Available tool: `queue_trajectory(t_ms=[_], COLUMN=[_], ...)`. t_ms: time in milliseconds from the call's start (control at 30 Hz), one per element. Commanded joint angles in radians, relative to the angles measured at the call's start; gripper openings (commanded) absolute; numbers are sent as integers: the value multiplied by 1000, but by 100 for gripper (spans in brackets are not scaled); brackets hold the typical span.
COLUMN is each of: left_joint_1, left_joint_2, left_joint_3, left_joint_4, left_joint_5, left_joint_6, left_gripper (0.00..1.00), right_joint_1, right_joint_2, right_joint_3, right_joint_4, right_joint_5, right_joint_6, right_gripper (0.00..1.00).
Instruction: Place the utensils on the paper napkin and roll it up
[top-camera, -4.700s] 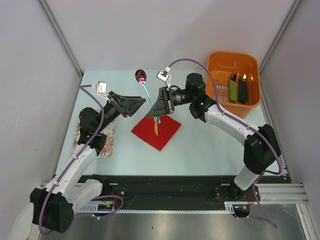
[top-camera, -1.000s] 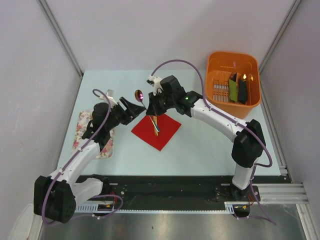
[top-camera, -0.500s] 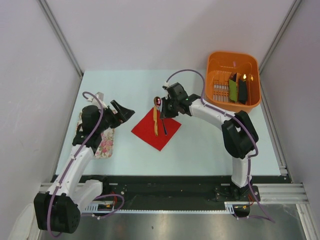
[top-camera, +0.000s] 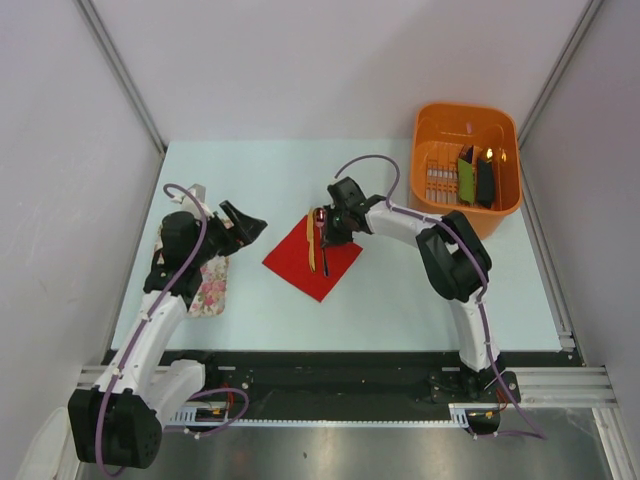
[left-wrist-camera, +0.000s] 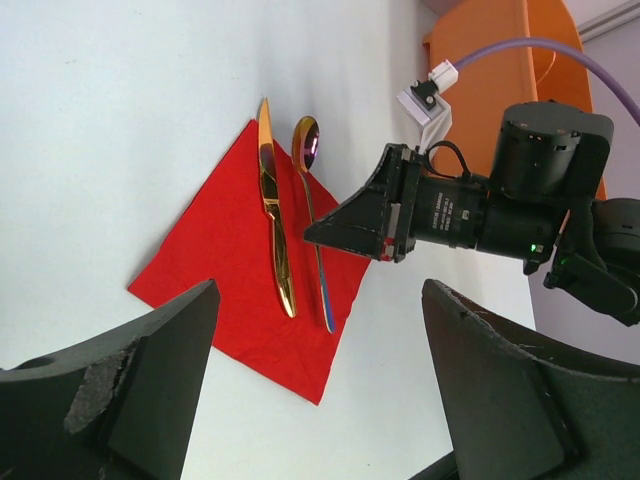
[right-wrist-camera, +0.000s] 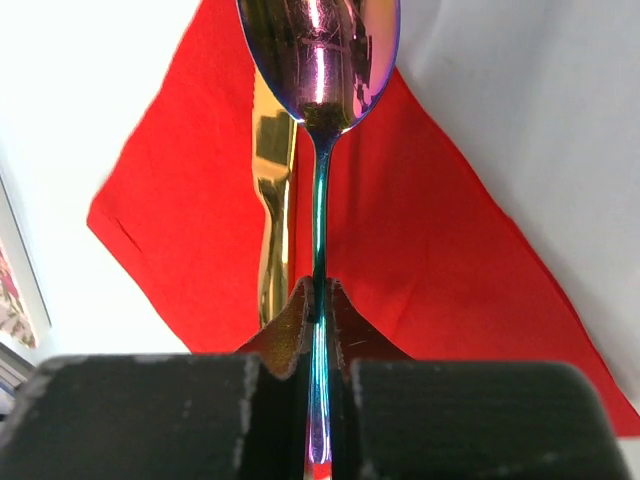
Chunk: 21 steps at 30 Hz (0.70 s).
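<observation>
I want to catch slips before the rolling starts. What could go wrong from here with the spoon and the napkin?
The right gripper is shut on the spoon, whose bowl reaches past the edge of the red paper napkin; released here, it may poke out of the roll. The gold knife lies close beside, so pulling away could knock it askew. The open left gripper is off the napkin, so nothing pins it.

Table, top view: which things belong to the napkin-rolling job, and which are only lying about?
Job: napkin, knife, spoon.
Lying about: floral cloth, basket, green item and black item inside it.
</observation>
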Motion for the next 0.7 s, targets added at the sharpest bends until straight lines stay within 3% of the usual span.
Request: queue_trajectory(t_ms=[0, 667], left_joint_1=[8, 19], left_joint_2=[-21, -5], left_joint_3=[-15, -42], left_joint_4=[53, 86], left_joint_5=[6, 21], left_joint_6=[2, -27], left_gripper=[88, 88], right_joint_1=[-4, -8], right_joint_2=[28, 94], right_joint_3=[79, 125], right_joint_4=[58, 60], right_joint_5=[4, -8], right_joint_6=[45, 71], right_gripper=[0, 0])
